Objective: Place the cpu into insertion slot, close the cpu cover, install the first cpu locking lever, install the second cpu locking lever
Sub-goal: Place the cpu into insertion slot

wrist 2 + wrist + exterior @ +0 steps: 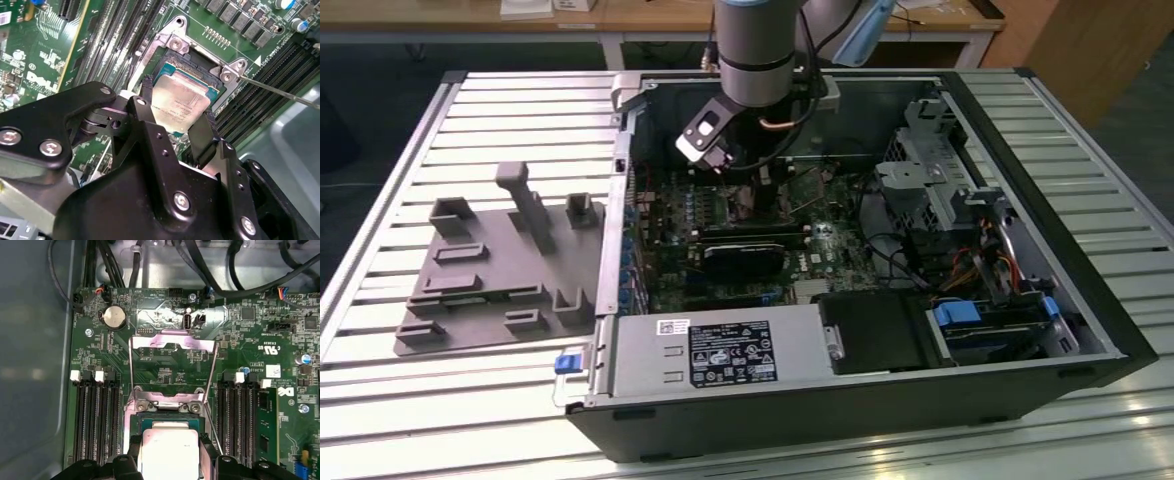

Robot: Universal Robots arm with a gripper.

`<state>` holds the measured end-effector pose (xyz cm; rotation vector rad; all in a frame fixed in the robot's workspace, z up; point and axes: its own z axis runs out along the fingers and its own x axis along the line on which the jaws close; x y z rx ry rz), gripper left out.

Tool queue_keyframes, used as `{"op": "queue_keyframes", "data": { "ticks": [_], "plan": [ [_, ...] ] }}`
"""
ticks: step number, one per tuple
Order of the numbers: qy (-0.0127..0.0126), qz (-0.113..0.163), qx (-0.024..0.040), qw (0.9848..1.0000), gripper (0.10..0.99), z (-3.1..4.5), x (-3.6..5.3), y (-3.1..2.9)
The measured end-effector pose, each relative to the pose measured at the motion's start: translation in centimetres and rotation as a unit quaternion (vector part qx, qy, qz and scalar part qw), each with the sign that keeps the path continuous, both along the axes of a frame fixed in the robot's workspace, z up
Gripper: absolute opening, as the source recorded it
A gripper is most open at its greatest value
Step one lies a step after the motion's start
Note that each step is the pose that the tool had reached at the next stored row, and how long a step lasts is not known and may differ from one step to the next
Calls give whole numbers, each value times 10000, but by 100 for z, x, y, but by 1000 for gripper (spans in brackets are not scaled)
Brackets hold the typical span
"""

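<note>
My gripper [744, 185] reaches down into the open computer case [1067, 300], over the green board. In both wrist views its black fingers [146, 95] sit against opposite edges of the cpu [180, 102], a flat silvery square. The cpu [167, 450] lies level in or just above the insertion slot [176, 44], whose silver rim [167, 406] shows around it. I cannot tell whether it is fully seated. The cpu cover [172, 342] is swung open and lies back on the board beyond the slot. Thin wire locking levers [131, 375] stand released beside it, and one lever [280, 92] juts out sideways.
Memory slots [95, 420] flank the socket on both sides. Black cables [150, 260] run along the right side of the board. A black block [740, 260] and the power supply [707, 350] lie nearer the front. A grey fixture plate [494, 270] lies on the table at the exterior view's left.
</note>
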<state>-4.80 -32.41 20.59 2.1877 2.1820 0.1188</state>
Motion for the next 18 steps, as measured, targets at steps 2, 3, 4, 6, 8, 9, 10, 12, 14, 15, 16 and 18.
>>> {"op": "queue_keyframes", "data": {
  "ticks": [2,3,4,6,8,9,10,12,14,15,16,18],
  "plan": [
    [0,-15,0,10000,537,-22,-6,4],
    [0,-23,0,10000,537,-33,-9,6],
    [0,-30,0,10000,537,-43,-11,9],
    [0,-47,0,10000,537,-62,-15,13],
    [0,-61,0,10000,537,-77,-15,15],
    [0,-67,0,10000,537,-83,-16,16],
    [0,-71,0,10000,537,-87,-16,16],
    [0,-73,-1,10000,537,-90,-16,16],
    [0,-74,1,10000,537,-96,-16,18],
    [0,-74,0,10000,537,-98,-16,19],
    [0,-74,0,10000,537,-100,-16,19],
    [0,-74,0,10000,537,-104,-16,21]
  ]
}}
